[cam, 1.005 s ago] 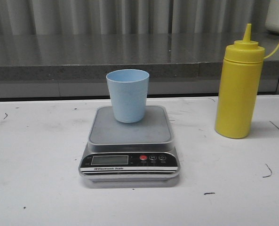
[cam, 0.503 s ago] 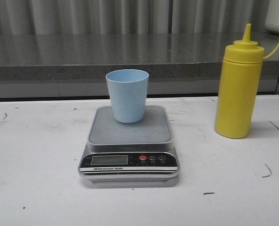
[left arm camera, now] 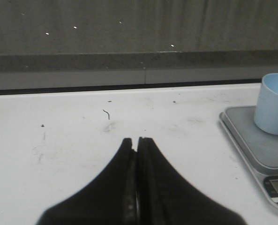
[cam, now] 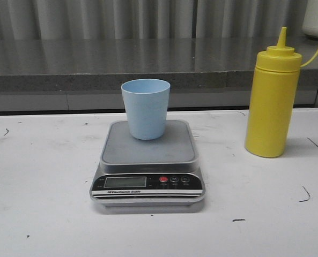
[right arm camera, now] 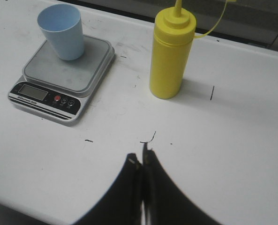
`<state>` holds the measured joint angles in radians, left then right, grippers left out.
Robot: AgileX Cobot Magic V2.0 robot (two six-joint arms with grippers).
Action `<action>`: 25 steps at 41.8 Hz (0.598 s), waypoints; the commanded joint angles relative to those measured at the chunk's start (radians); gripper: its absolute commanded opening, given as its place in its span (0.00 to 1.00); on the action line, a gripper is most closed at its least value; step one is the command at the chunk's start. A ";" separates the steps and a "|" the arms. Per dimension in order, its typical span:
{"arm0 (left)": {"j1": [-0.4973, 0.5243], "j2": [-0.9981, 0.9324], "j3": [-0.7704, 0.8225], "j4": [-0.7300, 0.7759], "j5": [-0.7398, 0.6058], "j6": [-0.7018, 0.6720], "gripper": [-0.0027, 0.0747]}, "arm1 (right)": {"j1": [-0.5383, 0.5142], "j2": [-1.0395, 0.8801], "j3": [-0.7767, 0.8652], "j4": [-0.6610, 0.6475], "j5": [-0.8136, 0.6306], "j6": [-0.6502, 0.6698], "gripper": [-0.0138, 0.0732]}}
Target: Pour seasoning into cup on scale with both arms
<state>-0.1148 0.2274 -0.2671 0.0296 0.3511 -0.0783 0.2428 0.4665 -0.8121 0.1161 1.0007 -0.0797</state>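
The pale blue cup [cam: 146, 108] stands upright at the back of the silver-grey scale's platform [cam: 148, 158] in the middle of the white table. The tall yellow seasoning bottle [cam: 272, 100] stands upright to the scale's right, its nozzle cap off. Neither gripper shows in the front view. In the left wrist view my left gripper [left arm camera: 137, 140] is shut and empty, over bare table left of the scale [left arm camera: 258, 150] and cup [left arm camera: 274, 104]. In the right wrist view my right gripper [right arm camera: 140, 158] is shut and empty, nearer the table's front than the bottle [right arm camera: 171, 54], scale [right arm camera: 63, 79] and cup [right arm camera: 61, 30].
A dark grey ledge [cam: 94, 59] runs along the back of the table below a corrugated wall. Small dark scuff marks dot the tabletop [cam: 303, 194]. A thin yellow cap tether [cam: 317, 48] arcs from the bottle's neck toward the back right.
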 commanded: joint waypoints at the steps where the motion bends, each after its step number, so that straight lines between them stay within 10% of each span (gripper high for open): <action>1: 0.046 -0.080 0.083 -0.003 -0.183 -0.007 0.01 | 0.003 0.008 -0.031 -0.003 -0.061 -0.011 0.08; 25: 0.090 -0.250 0.296 -0.085 -0.398 -0.009 0.01 | 0.003 0.009 -0.031 -0.003 -0.060 -0.011 0.08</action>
<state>-0.0131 -0.0044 0.0038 -0.0476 0.0469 -0.0783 0.2428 0.4665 -0.8121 0.1161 1.0020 -0.0803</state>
